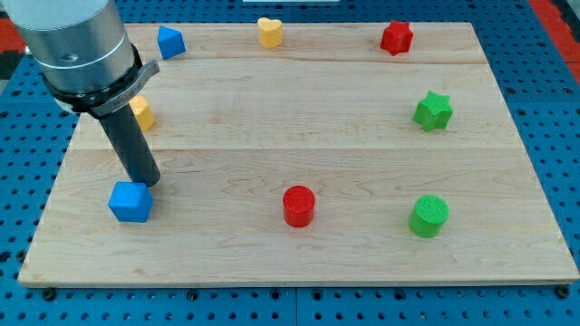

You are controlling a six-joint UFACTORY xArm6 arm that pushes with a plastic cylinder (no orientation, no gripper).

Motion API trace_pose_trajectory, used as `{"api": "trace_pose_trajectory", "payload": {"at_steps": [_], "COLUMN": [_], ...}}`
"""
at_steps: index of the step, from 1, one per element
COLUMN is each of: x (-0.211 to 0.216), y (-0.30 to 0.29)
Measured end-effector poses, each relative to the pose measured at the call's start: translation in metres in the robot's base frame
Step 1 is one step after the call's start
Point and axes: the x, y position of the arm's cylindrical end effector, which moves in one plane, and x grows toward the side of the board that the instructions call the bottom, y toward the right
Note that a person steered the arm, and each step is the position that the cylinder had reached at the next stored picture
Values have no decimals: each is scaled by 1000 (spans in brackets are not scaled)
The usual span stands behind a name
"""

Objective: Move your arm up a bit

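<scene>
My tip [148,184], the lower end of the straight dark rod, rests on the pale wooden board [299,244] near its left edge, towards the bottom-left corner. It sits just above the blue cube-like plastic block [130,201], touching it or nearly so; the contact cannot be made out. There are no jaws to open or close, and the rod holds nothing.

To do the step well, I judge a short, straight slide towards the top edge is wanted, kept parallel to the left edge and stopped early.

The yellow plastic block [142,112], partly hidden behind the rod so its shape is unclear, lies directly up that line, so a long stroke would likely shove it. Further up, near the top-left corner, sits a blue angular block [170,42]. Well apart are a yellow heart-shaped block [269,32] and red star-like block [396,37] at the top edge, a green star block [433,110] by the right edge, and a red cylinder [298,206] and green cylinder [428,215] towards the bottom edge.
</scene>
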Motion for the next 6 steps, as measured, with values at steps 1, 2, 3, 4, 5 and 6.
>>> {"api": "trace_pose_trajectory", "payload": {"at_steps": [1, 2, 3, 4, 5, 6], "x": [0, -1, -1, -7, -10, -16], "y": [0, 0, 0, 6, 18, 26]}}
